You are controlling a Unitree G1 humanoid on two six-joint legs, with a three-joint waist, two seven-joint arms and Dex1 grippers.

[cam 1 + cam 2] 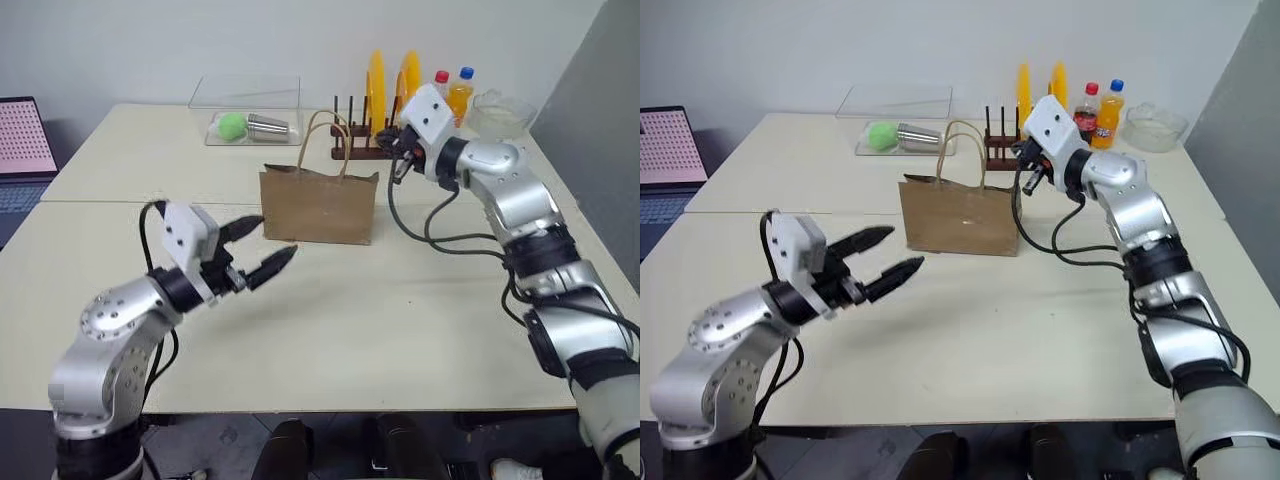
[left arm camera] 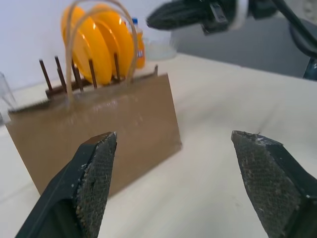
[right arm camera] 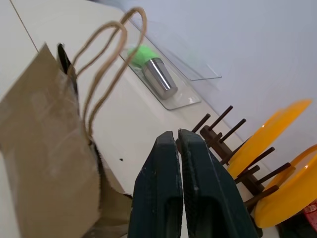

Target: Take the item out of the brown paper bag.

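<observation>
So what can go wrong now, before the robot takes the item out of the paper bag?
1. The right gripper is shut, above the bag's edge beside the handles; reaching in, it may catch a handle and tip the light, upright bag.
2. The left gripper is open and apart from the bag, so nothing steadies it.
3. The plate rack stands close behind; a pushed bag could knock it.

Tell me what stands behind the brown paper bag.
Behind the brown paper bag stands a dark plate rack with two yellow plates. The bag covers part of the rack's base.
</observation>
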